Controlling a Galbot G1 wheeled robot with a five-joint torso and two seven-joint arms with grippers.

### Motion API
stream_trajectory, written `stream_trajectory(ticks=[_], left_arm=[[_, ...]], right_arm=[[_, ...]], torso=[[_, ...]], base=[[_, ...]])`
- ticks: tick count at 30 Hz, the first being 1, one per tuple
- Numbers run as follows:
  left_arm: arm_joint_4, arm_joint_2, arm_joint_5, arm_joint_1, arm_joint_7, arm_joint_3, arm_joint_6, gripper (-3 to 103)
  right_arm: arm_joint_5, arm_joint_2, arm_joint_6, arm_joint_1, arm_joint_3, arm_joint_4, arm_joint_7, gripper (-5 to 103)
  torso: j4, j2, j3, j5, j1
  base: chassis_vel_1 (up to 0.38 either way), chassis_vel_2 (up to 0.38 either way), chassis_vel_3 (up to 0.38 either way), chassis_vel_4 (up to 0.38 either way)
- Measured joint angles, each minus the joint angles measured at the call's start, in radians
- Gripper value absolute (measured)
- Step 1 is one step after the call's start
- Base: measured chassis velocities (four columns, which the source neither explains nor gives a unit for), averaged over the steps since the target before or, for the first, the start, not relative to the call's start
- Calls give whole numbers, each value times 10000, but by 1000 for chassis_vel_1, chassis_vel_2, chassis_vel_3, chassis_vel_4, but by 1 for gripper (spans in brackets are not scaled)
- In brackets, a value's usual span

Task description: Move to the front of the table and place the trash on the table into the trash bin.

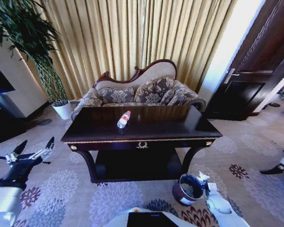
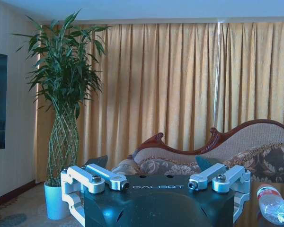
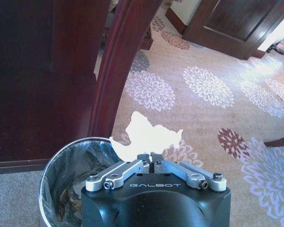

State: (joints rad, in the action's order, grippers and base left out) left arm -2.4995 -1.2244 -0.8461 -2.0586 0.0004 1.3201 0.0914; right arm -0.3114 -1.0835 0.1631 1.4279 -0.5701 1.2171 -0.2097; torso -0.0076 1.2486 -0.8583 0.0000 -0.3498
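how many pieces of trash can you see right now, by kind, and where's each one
bottle: 1, lying on the table
paper wad: 1, pinched in the right gripper above the bin
total: 2
The left gripper is open, off the table's left end.

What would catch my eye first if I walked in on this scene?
Probably the dark glossy table before the sofa, with one clear plastic bottle lying on its top. Next, the right gripper, pinching a crumpled white paper wad just above the trash bin on the carpet by the table's leg. The left gripper is held open, above table height and left of the table.
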Motion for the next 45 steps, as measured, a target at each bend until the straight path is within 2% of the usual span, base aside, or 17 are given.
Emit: stream_trajectory(ticks=[4, 8, 10, 13, 15, 19, 20, 23, 25, 29, 31, 34, 41, 43, 45], left_arm=[[-3, -24, 16, -73, -11, 27, 0, 100], [-4, -121, 190, -124, -15, -11, -31, 100], [-4, -149, 214, -140, -13, -16, -79, 100], [-6, -255, 245, -252, 97, 7, -320, 100], [-7, -258, 244, -260, 101, 11, -330, 100], [-10, -273, 236, -276, 108, 9, -382, 100], [-10, -273, 236, -276, 108, 9, -382, 100], [-10, -261, 235, -205, 109, -45, -384, 100], [-10, -262, 231, -188, 109, -52, -384, 100], [-10, -338, 227, -165, 109, -106, -384, 100], [-10, -350, 231, -149, 109, -125, -384, 100], [-11, -393, 247, -29, 111, -212, -384, 100], [-10, -464, 230, -10, 117, -226, -386, 100], [-8, -498, 209, 5, 117, -236, -388, 100], [-8, -521, 194, 63, 118, -261, -390, 100]], right_arm=[[-13, -123, -170, -185, 13, -287, 0, -2], [-47, -244, -279, -177, 18, -260, -22, 19], [-54, -264, -301, -164, 16, -236, -37, 19], [-78, -280, -340, -83, -23, -114, -110, 35], [-82, -278, -343, -71, -28, -97, -116, 35], [-222, -202, -357, 111, -75, 235, -187, 57], [-222, -202, -357, 111, -75, 235, -187, 57], [-256, -149, -356, 228, -82, 447, -213, 73], [-274, -134, -356, 259, -83, 499, -217, 73], [-327, -101, -349, 344, -87, 645, -234, 95], [-329, -100, -343, 350, -88, 655, -237, 95], [-315, -82, -307, 406, -66, 691, -253, 100], [-299, -46, -286, 582, -131, 927, -253, 100], [-611, -7, -312, 846, -327, 1556, -253, 100], [-1316, 71, -370, 1305, -632, 2781, -256, 100]], torso=[[2, 0, 0, 1, 0], [0, 0, 0, 0, 0], [0, 1, 0, -1, 0], [2, 1, 0, -1, 1], [2, 1, 0, 0, 0], [1, 1, 0, 0, 0], [1, 1, 0, 0, 0], [0, 1, 0, 0, 1], [1, 0, 0, 0, 1], [2, 1, 0, 0, 1], [2, 1, 0, 0, 1], [1, 1, 0, 0, 0], [2, 1, 0, 3, 1], [0, 0, 0, 3, 1], [2, 1, 0, 0, 0]], base=[[0, 0, 0, 0], [0, 0, 0, 0], [0, 0, 0, 0], [0, 0, 0, 0], [0, 0, 0, 0], [0, 0, 0, 0], [0, 0, 0, 0], [0, 0, 0, 0], [0, 0, 0, 0], [0, 0, 0, 0], [0, 0, 0, 0], [0, 0, 0, 0], [0, 0, 0, 0], [0, 0, 0, 0], [0, 0, 0, 0]])
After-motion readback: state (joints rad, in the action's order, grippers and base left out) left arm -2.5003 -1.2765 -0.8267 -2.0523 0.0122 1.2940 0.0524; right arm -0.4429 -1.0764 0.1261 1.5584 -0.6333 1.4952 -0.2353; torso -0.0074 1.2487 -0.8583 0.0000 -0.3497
